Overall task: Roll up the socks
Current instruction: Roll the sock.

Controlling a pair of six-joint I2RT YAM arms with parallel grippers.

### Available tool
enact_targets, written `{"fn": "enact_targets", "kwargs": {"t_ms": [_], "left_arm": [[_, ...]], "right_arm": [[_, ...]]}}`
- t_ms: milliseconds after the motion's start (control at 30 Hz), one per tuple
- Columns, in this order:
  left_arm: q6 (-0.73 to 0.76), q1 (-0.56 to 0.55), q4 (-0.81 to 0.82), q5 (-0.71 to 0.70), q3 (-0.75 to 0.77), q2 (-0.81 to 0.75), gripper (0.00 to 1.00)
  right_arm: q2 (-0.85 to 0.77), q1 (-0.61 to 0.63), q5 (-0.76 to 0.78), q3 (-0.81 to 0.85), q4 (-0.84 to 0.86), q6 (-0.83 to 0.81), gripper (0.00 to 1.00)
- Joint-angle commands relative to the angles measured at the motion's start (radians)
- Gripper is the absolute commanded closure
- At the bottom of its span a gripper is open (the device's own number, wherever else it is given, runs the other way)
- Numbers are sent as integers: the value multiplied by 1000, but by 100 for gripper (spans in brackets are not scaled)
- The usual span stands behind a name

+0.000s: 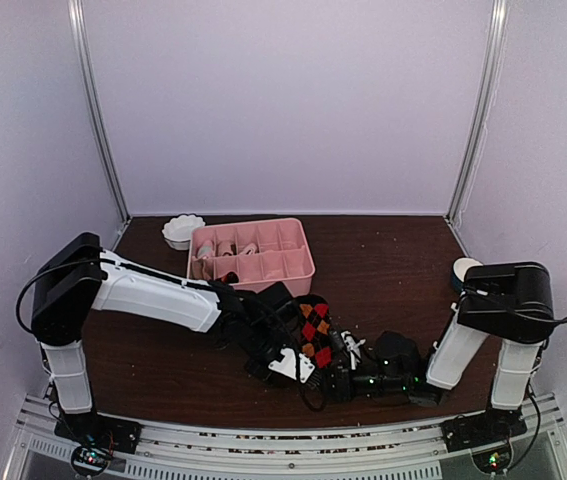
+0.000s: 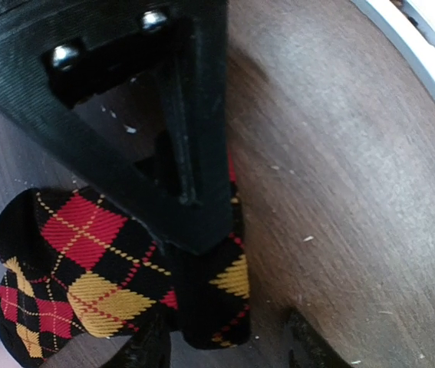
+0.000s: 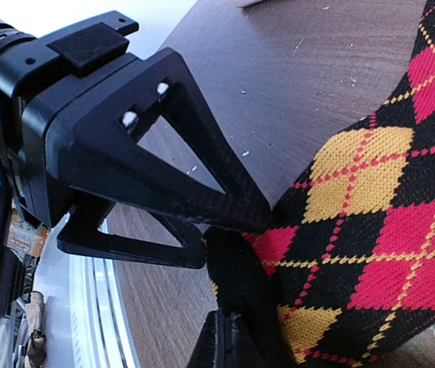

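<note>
A black knitted sock with red, orange and yellow argyle diamonds (image 1: 314, 325) is laid on the dark brown wooden table (image 1: 393, 270), just in front of the near right corner of the pink plastic compartment tray (image 1: 283, 281). A black edge of the sock, at the end away from the tray, is pinched by the right gripper (image 3: 229, 337), whose jaws are closed tight on the fabric. The left gripper (image 2: 229, 346) is placed close beside it, its jaws partly apart with a fold of the sock between them. Cream and brown fabric bundles (image 1: 226, 248) are held in the tray's left compartments. A small white scalloped bowl (image 1: 183, 231) is set just beside the tray's far left corner.
</note>
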Motion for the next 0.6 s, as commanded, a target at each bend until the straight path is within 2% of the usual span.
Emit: {"fn": "enact_targets", "kwargs": {"t_ms": [0,67,133,267,400,567], "left_arm": [[12,-10,69,-30,12,5,52],[-5,-10,114,-51,4,-11,52],[-10,-9,131,-57,-6,-32,48],[-7,-10,58,-23,20,-48,44],[23,-16,27,33,-14,-77,45],[71,-27,41,12,-60,-85,50]], "right_arm": [[100,-24,15,-42,-265,7,100],[110,-23,12,-41,-269,6,100],[122,-23,12,-40,-275,4,100],[138,-25,26,-30,-335,-22,100],[145,-24,53,-22,-392,-36,100],[149,-23,78,3,-477,-42,100]]}}
